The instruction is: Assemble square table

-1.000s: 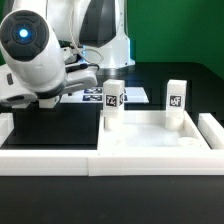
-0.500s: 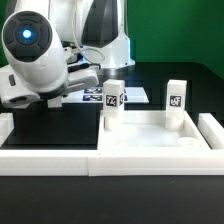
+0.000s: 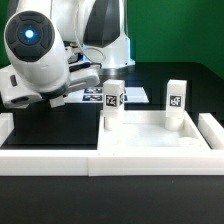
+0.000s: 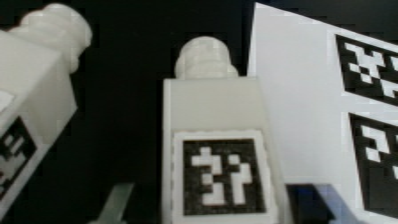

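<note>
The legs look like hard, smooth white plastic: stiff, light and a little slick. A pinch across the flat flanks should hold better than one near the rounded peg. The near leg (image 4: 214, 120) lies on the black table (image 4: 125, 70) in the wrist view, tag face up and peg pointing away from the gripper (image 4: 214, 208). The mid-body or tag end is the likely place to grip, leaving the peg free for a socket.

The fingers (image 4: 306, 205) show only as dim strips on either side of that leg's tag end, close to its flanks. They press on it.

The count is four legs, as I judge it. Two lie flat — the near leg and a second leg (image 4: 39, 85) beside it. Two stand upright in the top (image 3: 150, 135), the left post (image 3: 113, 100) and the right post (image 3: 176, 98). There is one top, on the exterior view's right, and one marker board (image 4: 302, 60) just beside the near leg.
</note>
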Controlling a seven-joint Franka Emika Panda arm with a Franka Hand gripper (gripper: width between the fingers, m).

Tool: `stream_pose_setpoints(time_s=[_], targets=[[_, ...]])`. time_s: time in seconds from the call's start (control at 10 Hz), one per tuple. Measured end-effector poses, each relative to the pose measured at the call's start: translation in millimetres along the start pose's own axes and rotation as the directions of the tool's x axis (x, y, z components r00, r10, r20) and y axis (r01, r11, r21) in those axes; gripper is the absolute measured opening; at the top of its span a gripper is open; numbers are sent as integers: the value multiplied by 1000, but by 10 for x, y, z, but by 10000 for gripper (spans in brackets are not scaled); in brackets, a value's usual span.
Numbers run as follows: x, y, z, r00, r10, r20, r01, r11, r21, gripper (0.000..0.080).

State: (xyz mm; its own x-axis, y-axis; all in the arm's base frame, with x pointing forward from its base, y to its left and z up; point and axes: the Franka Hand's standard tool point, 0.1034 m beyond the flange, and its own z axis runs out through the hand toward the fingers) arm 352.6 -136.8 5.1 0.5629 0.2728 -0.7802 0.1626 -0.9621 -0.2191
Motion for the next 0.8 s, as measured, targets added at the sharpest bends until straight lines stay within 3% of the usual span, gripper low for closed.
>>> stream_pose_setpoints(time_s=[0.1, 0.2, 0.5, 0.6, 0.8], targets=[[2, -1, -21, 1000, -10, -3, 10, 1000, -2, 290], [-126, -26, -176, 998, -56, 22, 55, 998, 11, 290], [-525, -108, -806, 989, -147, -24, 147, 989, -10, 291], [-541, -147, -915, 989, -141, -41, 141, 990, -12, 291], [-470, -127, -982, 971, -145, -188, 144, 989, -21, 291]])
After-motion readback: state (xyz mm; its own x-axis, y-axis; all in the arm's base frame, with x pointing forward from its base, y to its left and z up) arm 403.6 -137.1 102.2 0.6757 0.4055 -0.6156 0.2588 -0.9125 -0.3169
